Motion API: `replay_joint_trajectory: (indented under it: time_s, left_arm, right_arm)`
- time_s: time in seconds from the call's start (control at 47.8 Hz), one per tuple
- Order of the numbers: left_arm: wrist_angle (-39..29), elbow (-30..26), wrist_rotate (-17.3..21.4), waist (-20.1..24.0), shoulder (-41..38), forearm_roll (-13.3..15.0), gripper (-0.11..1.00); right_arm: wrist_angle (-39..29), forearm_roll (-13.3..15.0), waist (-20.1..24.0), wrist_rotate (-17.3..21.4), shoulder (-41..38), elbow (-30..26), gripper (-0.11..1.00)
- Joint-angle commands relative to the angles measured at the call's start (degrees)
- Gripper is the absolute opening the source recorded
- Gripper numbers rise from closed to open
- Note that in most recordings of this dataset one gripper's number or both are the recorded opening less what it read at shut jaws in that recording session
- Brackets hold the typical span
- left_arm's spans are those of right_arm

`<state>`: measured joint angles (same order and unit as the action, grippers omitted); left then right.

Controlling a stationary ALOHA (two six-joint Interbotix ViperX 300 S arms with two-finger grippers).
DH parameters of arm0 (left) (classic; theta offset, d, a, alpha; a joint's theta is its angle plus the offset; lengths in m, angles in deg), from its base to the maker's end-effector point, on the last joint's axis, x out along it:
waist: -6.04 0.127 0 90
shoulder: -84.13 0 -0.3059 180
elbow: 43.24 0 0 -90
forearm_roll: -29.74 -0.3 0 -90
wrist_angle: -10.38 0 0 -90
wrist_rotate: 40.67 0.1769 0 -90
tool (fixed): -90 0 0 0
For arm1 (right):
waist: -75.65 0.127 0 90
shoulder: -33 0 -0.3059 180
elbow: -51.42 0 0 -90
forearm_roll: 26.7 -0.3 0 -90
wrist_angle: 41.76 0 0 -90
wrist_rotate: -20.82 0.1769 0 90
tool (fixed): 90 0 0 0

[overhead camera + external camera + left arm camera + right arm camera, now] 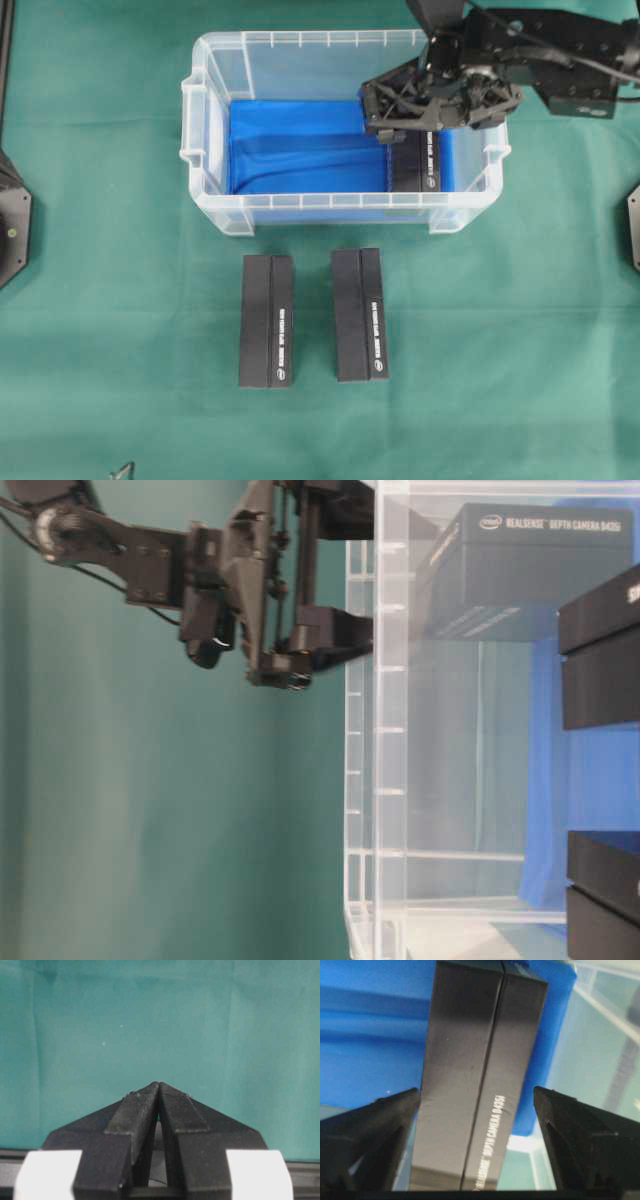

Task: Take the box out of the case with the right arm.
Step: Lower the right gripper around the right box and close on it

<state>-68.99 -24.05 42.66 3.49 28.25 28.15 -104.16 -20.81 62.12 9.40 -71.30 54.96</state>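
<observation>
**My pincer wide over the box in the tub**

My right pincer (437, 100) hangs over the right end of the clear tub (210, 130), and its two fingers stand spread wide with nothing held. From my wrist I see one finger (370, 1140) on the left and the other on the right, with the black box (475, 1090) lying lengthwise between them. The left finger sits just beside the box's edge; whether it touches I cannot tell. The right finger is clearly apart from it, with blue floor showing in the gap.

The box is inside the tub, at its right end, resting on the blue bottom (300, 150). White lettering runs along its long face. In the overhead view my pincer covers its far end, and only the near end shows.

Outside the tub, on the green cloth (120, 330) in front of it, two more black boxes (266, 320) lie side by side with a gap between them, both pointing the same way.

My left pincer (159, 1091) is pressed tip to tip, empty, above bare green cloth.
</observation>
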Motion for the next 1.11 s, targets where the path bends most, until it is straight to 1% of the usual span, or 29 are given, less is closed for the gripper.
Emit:
replay_joint_trajectory:
  time_s: [0.0, 0.188, 0.586, 0.774, 0.858, 0.941, 0.962, 1.088]
  left_arm:
    - [0.4, -1.1, 0.1, -0.2, -0.2, -0.2, 0.02]
    - [0.4, -1.1, 0.1, -0.2, -0.2, -0.2, 0.02]
    - [0.4, -1.1, 0.1, -0.2, -0.2, -0.2, 0.02]
    - [0.4, -1.1, 0.2, -0.2, -0.2, -0.3, 0.02]
    - [0.4, -1.1, 0.2, -0.2, -0.2, -0.2, 0.02]
    - [0.4, -1.1, 0.2, -0.2, -0.2, -0.2, 0.02]
    - [0.4, -1.1, 0.1, -0.2, -0.2, -0.2, 0.02]
    - [0.4, -1.1, 0.2, -0.2, -0.2, -0.3, 0.02]
  right_arm:
    - [1.1, 0.2, 0.2, 0.2, 0.3, 0.1, 0.91]
    - [3.5, 0.0, 0.2, 0.3, -1.0, 1.1, 0.91]
    - [3.6, -0.3, 0.2, 1.4, -2.5, 1.2, 0.91]
    - [3.5, -1.2, 0.2, 2.6, -2.5, 0.9, 0.89]
    - [3.3, -1.4, 0.2, 2.8, -2.5, 0.5, 0.83]
    - [2.5, -1.4, 0.2, 2.9, -2.5, 0.0, 0.66]
    - [2.2, -1.4, 0.2, 2.9, -2.5, -0.2, 0.64]
    - [0.9, -1.2, 0.2, 2.9, -2.5, -0.9, 0.65]
